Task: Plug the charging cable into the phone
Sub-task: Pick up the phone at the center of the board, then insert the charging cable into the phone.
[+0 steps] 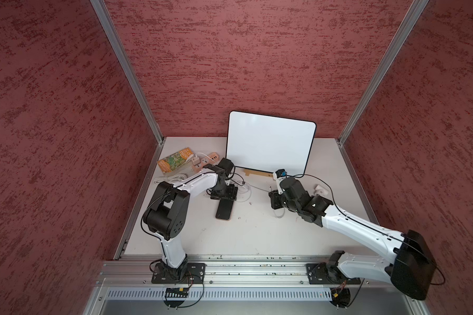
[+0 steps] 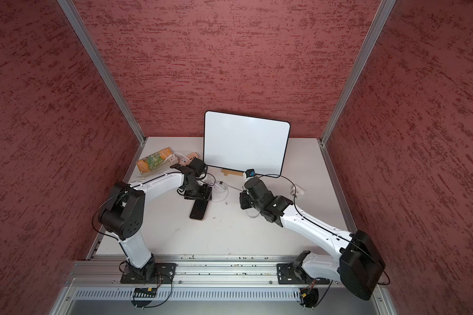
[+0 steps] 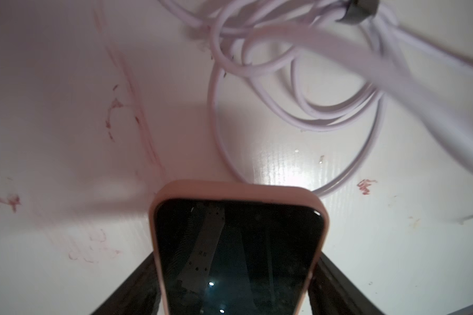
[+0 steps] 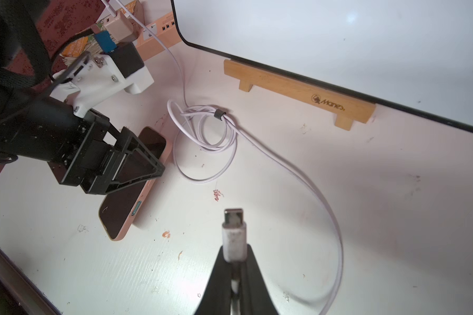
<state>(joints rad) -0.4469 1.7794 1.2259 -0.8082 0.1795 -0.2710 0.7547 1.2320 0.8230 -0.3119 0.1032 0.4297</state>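
The phone [image 1: 224,212] [image 2: 198,212] is held a little off the table, black screen up, in a tan-pink case. My left gripper [image 1: 224,195] [image 3: 236,259] straddles its far half, a black finger [image 3: 137,275] against each long edge, shut on it. In the right wrist view the left gripper [image 4: 137,163] covers the middle of the phone [image 4: 120,215]. The charging cable [image 4: 298,174] runs from a charger block [image 4: 118,30] through a loose coil [image 1: 243,188] [image 3: 298,81]. My right gripper [image 4: 234,253] [image 1: 271,194] is shut on the cable's white plug; the silvery tip [image 4: 233,215] sticks out, to the right of the phone and apart from it.
A white board with a black rim [image 1: 269,141] stands in front of the back wall in a wooden stand [image 4: 298,87]. At the back left are a colourful box [image 1: 174,161], a tan power strip [image 1: 213,156] and a bundled white cord [image 1: 170,179]. A small white adapter [image 1: 320,190] lies at right.
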